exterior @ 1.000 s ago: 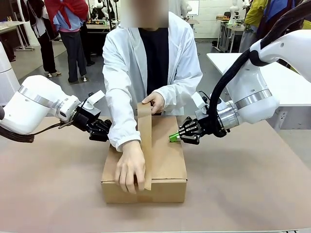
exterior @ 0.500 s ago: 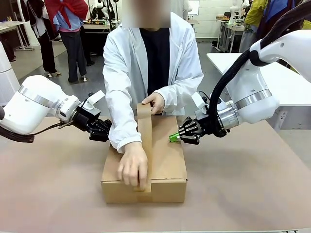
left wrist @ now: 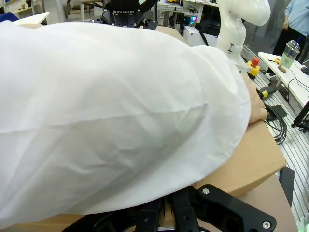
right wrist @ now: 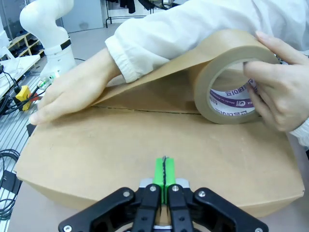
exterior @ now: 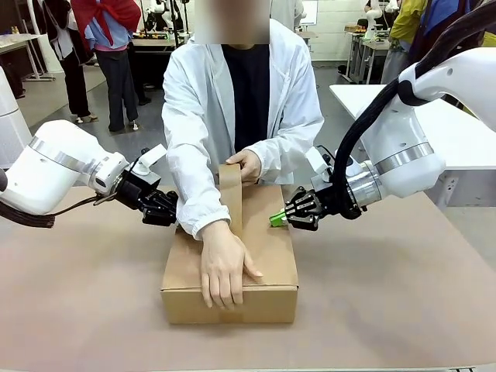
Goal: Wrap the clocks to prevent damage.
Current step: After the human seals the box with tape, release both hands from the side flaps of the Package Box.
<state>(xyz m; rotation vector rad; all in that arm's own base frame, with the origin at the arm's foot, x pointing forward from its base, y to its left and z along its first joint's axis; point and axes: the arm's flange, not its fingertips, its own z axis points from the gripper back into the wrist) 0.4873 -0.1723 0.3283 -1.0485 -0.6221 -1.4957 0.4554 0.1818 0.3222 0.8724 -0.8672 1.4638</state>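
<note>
**Person tapes a closed carton while both robot grippers rest on its top**

A brown cardboard carton sits on a brown tabletop, its flaps shut. A person in a white lab coat stands at the far side and leans over it. One hand lies flat on the near end of the carton top, fingers reaching over the front edge, pressing down a strip of brown paper tape that runs along the middle seam. The other hand holds the brown tape roll upright at the far end of the carton; in the right wrist view the strip rises off the roll and slopes down under the flat hand, and the roll's core carries a purple and white label.

The left gripper comes in from the left and reaches over the left part of the carton's top, just behind the person's white sleeve. In the left wrist view the sleeve hides the fingertips, and the black finger bases at the bottom edge stand close together, jaws fully closed and holding nothing.

The right gripper comes in from the right, its green pads pressed flat together with nothing between them, tips resting on the carton's right top edge.

The clocks cannot be seen; whether they lie inside the shut carton cannot be told
</note>
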